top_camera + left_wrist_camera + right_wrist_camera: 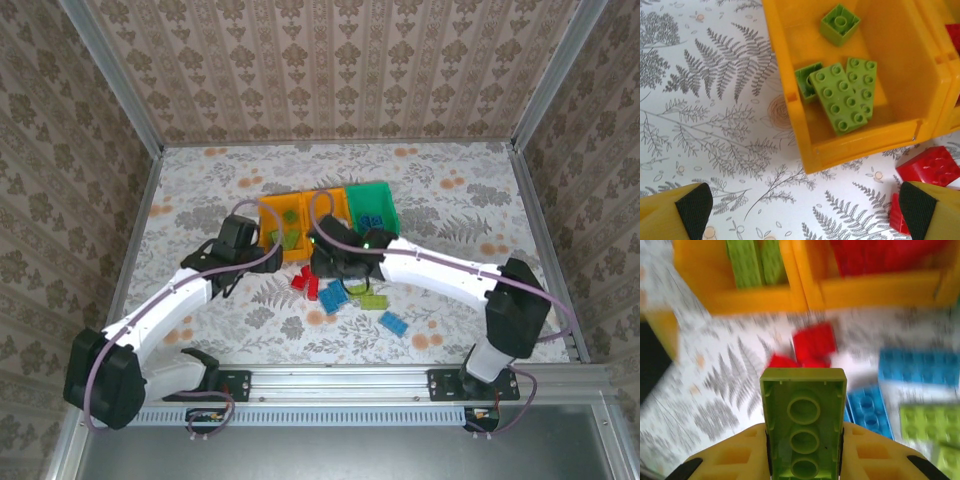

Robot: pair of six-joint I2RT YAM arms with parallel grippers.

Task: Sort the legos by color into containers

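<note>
My right gripper (804,440) is shut on a lime green lego (804,410), held with its hollow underside facing the camera above the loose legos. In the top view this gripper (335,262) hangs just in front of the containers. On the table below lie loose red legos (812,342), blue ones (917,365) and lime ones (927,422). My left gripper (805,210) stands open over bare table, just in front of the left orange container (865,145), which holds lime legos (840,95). The middle orange container (875,290) holds red legos. The green container (372,210) holds blue ones.
The three bins stand side by side mid-table. A lone blue brick (393,322) lies nearer the front rail (340,380). Patterned walls and metal posts close in the table on the left, back and right. Two red bricks (927,165) sit by my left gripper's right finger.
</note>
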